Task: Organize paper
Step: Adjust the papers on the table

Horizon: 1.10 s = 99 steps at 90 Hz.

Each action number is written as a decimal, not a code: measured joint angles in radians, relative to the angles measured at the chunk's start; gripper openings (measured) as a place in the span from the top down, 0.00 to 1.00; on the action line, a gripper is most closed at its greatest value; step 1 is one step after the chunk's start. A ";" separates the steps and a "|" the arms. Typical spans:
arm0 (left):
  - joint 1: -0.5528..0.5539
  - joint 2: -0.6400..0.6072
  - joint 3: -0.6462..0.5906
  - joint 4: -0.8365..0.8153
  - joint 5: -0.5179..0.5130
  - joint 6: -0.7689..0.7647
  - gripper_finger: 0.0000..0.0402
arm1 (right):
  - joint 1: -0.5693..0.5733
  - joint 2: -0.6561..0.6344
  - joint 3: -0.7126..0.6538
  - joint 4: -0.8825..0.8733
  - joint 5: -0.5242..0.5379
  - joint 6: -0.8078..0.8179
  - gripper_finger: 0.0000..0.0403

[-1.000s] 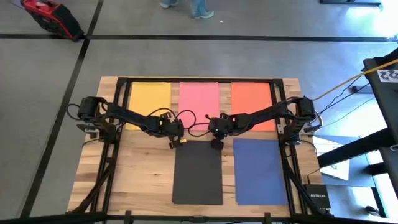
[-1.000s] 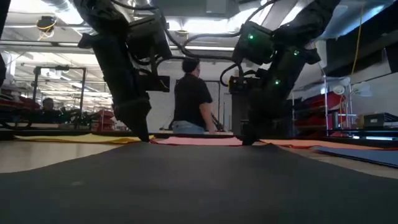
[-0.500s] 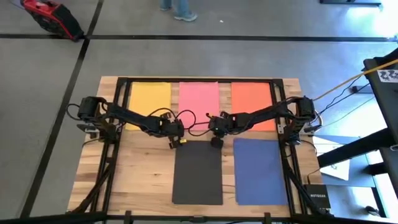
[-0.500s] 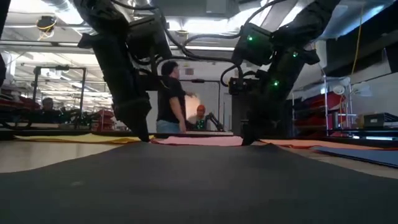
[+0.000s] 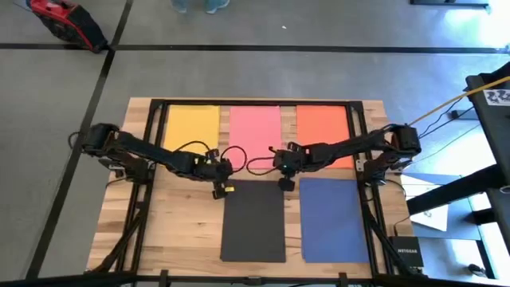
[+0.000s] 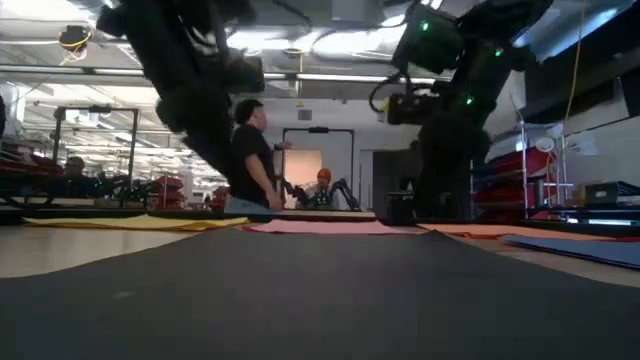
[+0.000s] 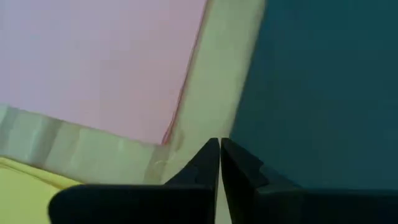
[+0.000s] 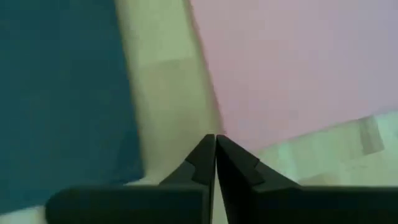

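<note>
Both grippers hang closed and empty over the middle of the wooden table [image 5: 187,215], fingers pressed together in each wrist view with nothing between them. Left gripper [image 5: 218,188] sits just beside the far left corner of the black sheet [image 5: 253,221]; its wrist view shows the fingertips [image 7: 219,149] over a strip of bare wood between the pink sheet [image 7: 99,62] and the dark sheet [image 7: 323,87], with a sliver of yellow paper [image 7: 18,177] at the edge. Right gripper [image 5: 284,182] hovers at the black sheet's far right corner, near the gap separating it from the dark blue sheet [image 5: 333,218]; its own fingertips [image 8: 214,144] likewise point at bare wood beside the pink paper [image 8: 292,62]. Along the table's far edge lie three sheets in a row, apart from one another: yellow [image 5: 191,126], pink [image 5: 255,127] and orange [image 5: 323,127]. Black and dark blue sheets lie side by side on the near half. Seen from table height, the black sheet [image 6: 320,300] fills the foreground, while a person [image 6: 250,155] stands in the room behind.
</note>
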 joint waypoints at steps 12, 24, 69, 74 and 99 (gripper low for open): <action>-0.047 -0.073 0.001 -0.004 0.000 0.008 1.00 | 0.026 -0.031 0.000 -0.011 0.025 -0.009 0.99; -0.090 -0.144 -0.016 0.025 -0.010 0.009 1.00 | 0.036 -0.078 -0.053 0.046 0.026 -0.015 0.99; -0.146 -0.425 -0.383 0.434 -0.012 -0.095 1.00 | 0.036 -0.315 -0.317 0.316 -0.048 0.084 0.99; -0.140 -0.437 -0.400 0.435 -0.015 -0.115 1.00 | 0.036 -0.309 -0.316 0.318 -0.047 0.084 0.99; 0.054 -0.390 -0.409 0.323 0.020 -0.129 1.00 | 0.036 -0.308 -0.316 0.304 0.010 0.083 0.99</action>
